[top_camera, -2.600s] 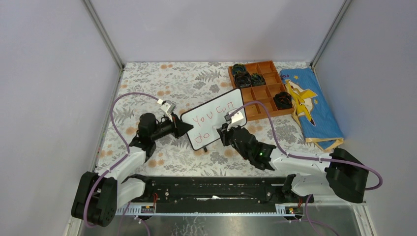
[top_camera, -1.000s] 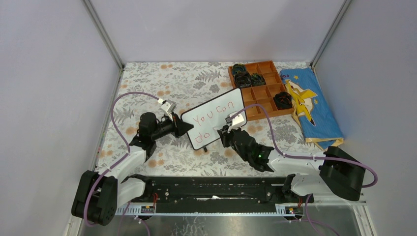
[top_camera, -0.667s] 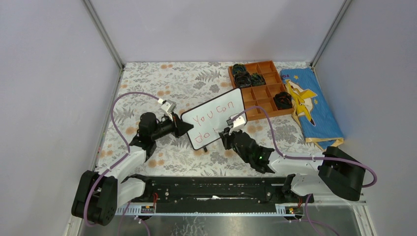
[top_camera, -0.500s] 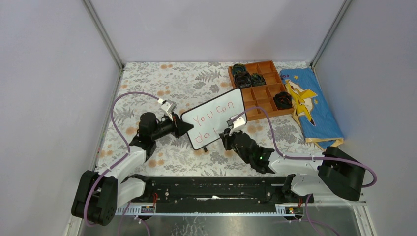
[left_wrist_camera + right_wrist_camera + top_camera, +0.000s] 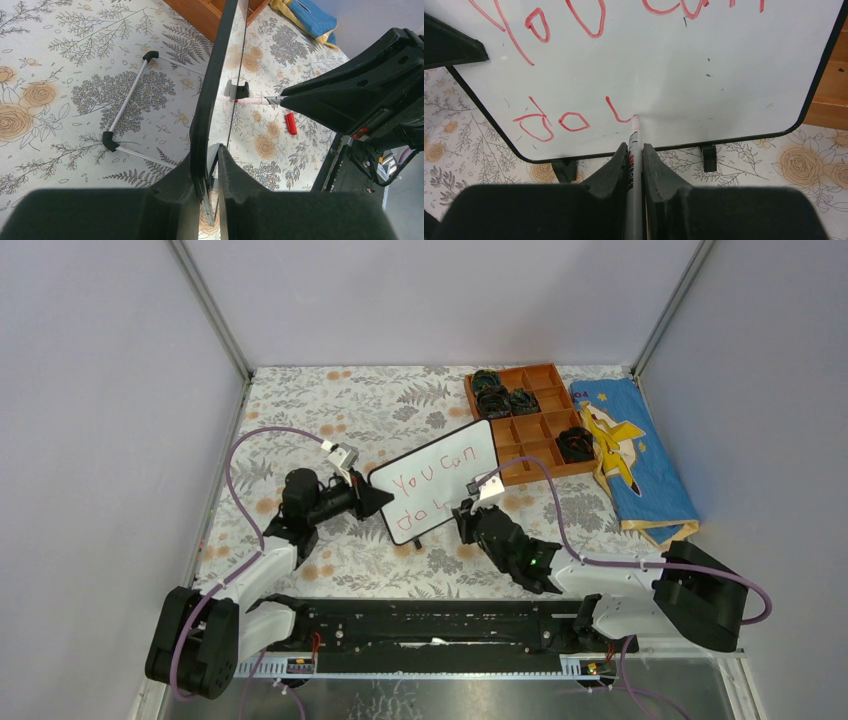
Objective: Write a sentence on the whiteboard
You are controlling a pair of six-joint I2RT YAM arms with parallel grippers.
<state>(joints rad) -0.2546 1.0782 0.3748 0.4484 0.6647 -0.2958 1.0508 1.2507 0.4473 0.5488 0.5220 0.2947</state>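
The red handwritten sentence (image 5: pixel 430 485) reads "You can" above "do" and one further stroke on the small black-framed white whiteboard (image 5: pixel 704 60), which stands propped on the floral-patterned tablecloth (image 5: pixel 330 410). My right gripper (image 5: pixel 634 150) pinches a slim white marker (image 5: pixel 633 142), its tip seemingly touching the board. My left gripper (image 5: pixel 206 156) clamps the board's side edge.

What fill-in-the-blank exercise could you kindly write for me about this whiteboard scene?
1. The right gripper holds a ____ whose tip touches the whiteboard.
2. The letters of the sentence are ____ in colour.
3. The left gripper is shut on the whiteboard's thin ____ frame.
Missing words: marker; red; black.
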